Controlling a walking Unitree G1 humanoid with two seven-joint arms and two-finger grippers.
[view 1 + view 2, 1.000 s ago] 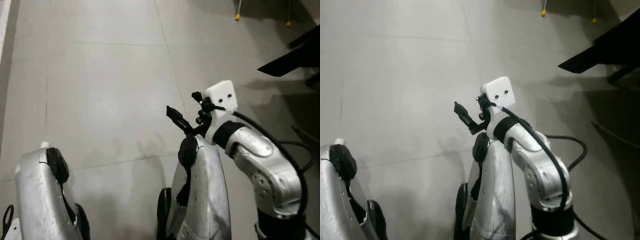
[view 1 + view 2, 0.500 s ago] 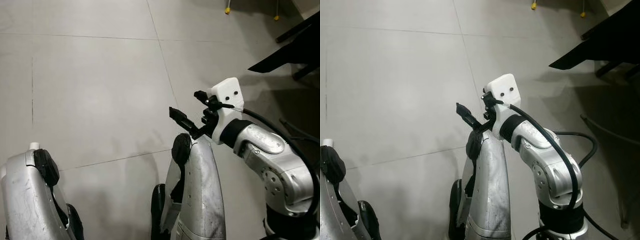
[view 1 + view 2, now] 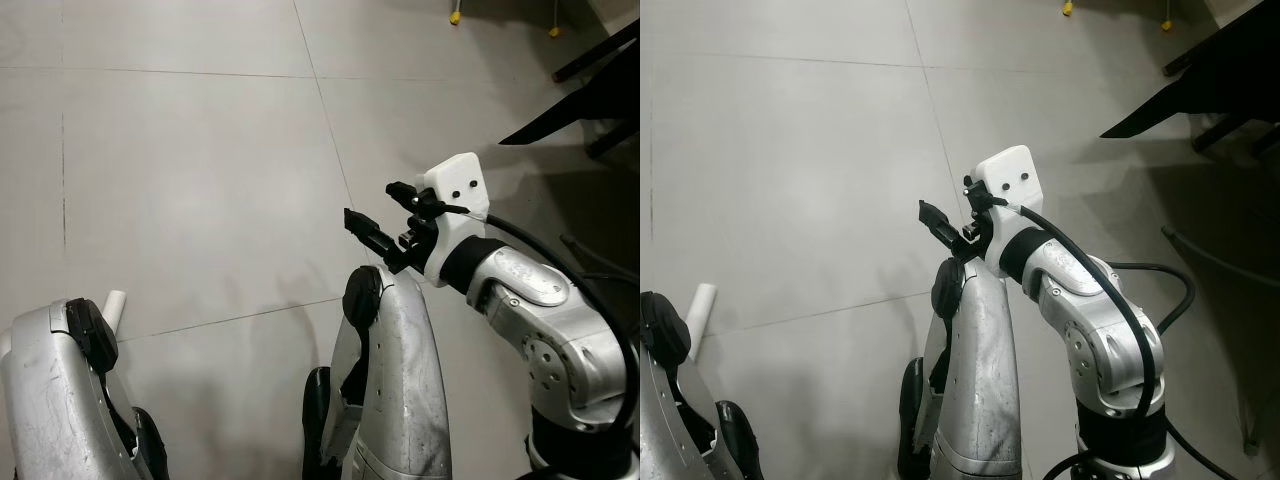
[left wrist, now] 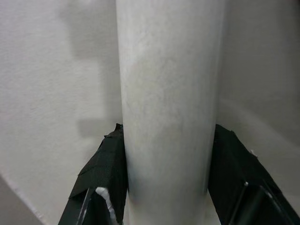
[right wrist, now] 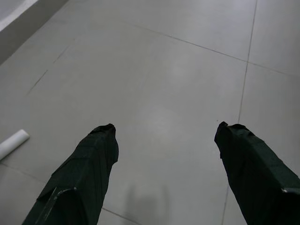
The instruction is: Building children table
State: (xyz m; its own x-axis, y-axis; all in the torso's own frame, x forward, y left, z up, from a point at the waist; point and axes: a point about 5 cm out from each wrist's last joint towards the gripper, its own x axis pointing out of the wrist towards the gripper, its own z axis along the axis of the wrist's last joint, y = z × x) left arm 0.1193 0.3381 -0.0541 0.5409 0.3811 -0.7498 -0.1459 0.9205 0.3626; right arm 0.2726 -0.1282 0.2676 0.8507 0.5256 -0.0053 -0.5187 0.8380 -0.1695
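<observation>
So the left claw (image 4: 166, 206) is clenched on a white cylinder (image 4: 169, 108), which I'd guess is 1 of the kids' table legs. In the left wrist view the 2 black fingers (image 4: 105, 168) press flat against either side of it, and the leg's long axis runs crosswise to the fingers. From the head camera you can see the leg's far end (image 3: 700, 305) poking up past the left arm, low on the robot's left side, tilted a bit and hanging over the floor (image 3: 200, 150) instead of lying on it.

The right claw (image 5: 164, 140) is released: fingers spread wide with nothing between them, just grey tile beyond. It's held up in front of the torso, pointing forward and to the left, so it already roughly faces the leg's side of the body. The leg's tip even shows at the edge of the right wrist view (image 5: 13, 143).

No tabletop or other parts that I can spot, just a dark piece of furniture (image 3: 590, 100) off to the far right. My read: the leg is secured, the left arm is the 1 carrying it, and the free right claw is well apart from it for now.
</observation>
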